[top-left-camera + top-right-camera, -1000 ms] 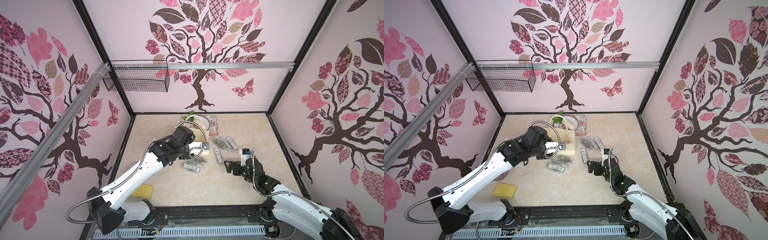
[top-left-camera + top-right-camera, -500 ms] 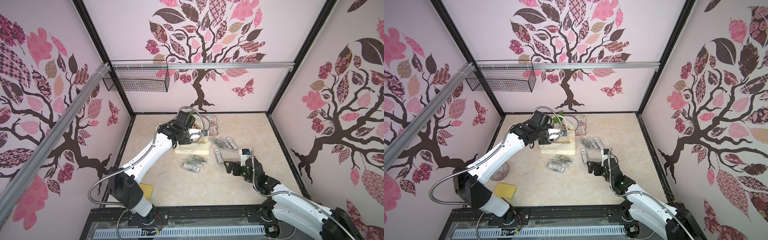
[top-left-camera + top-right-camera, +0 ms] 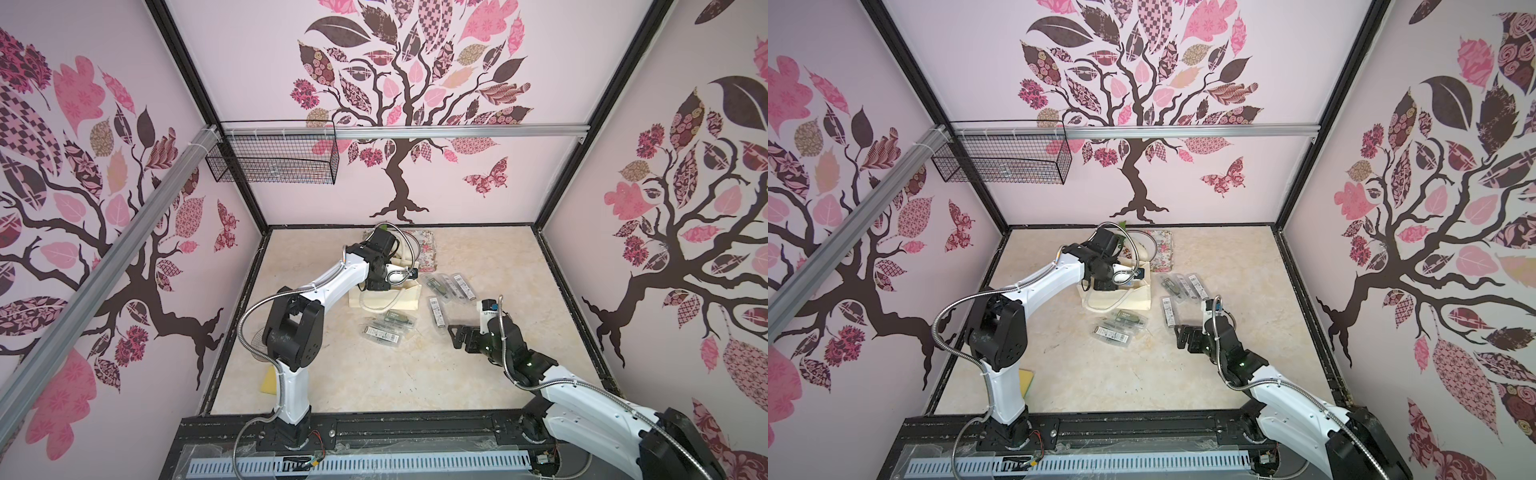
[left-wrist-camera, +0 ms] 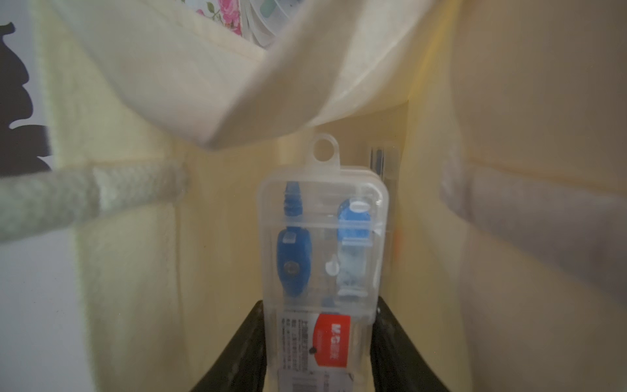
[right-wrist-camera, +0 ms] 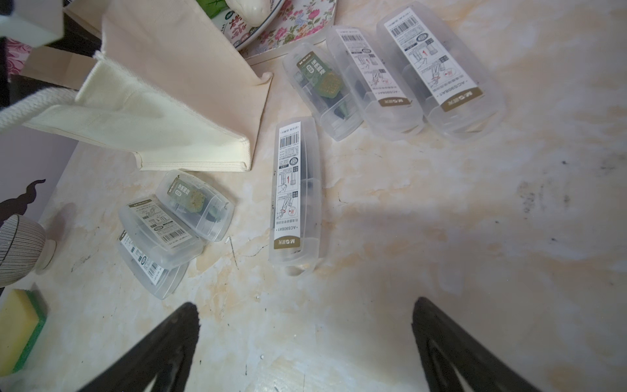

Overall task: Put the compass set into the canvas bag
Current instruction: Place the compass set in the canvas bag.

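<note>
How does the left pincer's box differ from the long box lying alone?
The held compass set shows blue parts and a red label; the lone case a white barcode label. The set is inside the canvas bag, the case on the table. Both are clear plastic.

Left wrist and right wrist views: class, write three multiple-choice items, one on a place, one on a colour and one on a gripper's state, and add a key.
1. Where is the compass case that the left gripper holds?
A in the wire basket; B inside the canvas bag; C on the sponge.
2. What colour is the compass in that case?
A blue; B yellow; C pink.
3. How is the right gripper?
A shut on a case; B open and empty; C inside the bag.
Key: B, cream cloth walls surround the case; A, its body shows blue through the clear lid; B, its fingers stand wide apart over bare table.
</note>
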`<move>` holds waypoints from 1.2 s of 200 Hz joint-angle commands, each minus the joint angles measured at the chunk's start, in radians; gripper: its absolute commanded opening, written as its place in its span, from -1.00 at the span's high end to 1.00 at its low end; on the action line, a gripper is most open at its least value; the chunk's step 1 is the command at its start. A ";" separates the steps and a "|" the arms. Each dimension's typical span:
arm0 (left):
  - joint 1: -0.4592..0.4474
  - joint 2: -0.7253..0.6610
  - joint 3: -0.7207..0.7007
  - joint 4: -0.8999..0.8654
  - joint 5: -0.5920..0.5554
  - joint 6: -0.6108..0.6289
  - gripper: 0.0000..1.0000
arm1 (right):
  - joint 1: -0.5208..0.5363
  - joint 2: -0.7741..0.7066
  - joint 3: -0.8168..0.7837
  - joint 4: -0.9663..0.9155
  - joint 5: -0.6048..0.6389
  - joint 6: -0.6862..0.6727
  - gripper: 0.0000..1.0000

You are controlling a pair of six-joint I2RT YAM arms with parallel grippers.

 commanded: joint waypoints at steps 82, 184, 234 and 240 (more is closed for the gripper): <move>0.011 0.081 0.059 -0.005 -0.007 0.007 -0.14 | 0.005 -0.047 0.044 -0.024 0.044 0.006 -1.00; 0.008 -0.158 -0.014 0.147 0.015 -0.086 -0.57 | 0.004 -0.030 0.066 -0.044 0.041 0.002 -1.00; -0.033 -0.422 -0.212 0.363 -0.085 -0.289 -0.66 | 0.005 0.007 0.103 -0.058 0.020 -0.017 -1.00; -0.048 -0.459 -0.262 0.413 -0.103 -0.331 -0.66 | 0.004 0.016 0.111 -0.061 0.016 -0.021 -1.00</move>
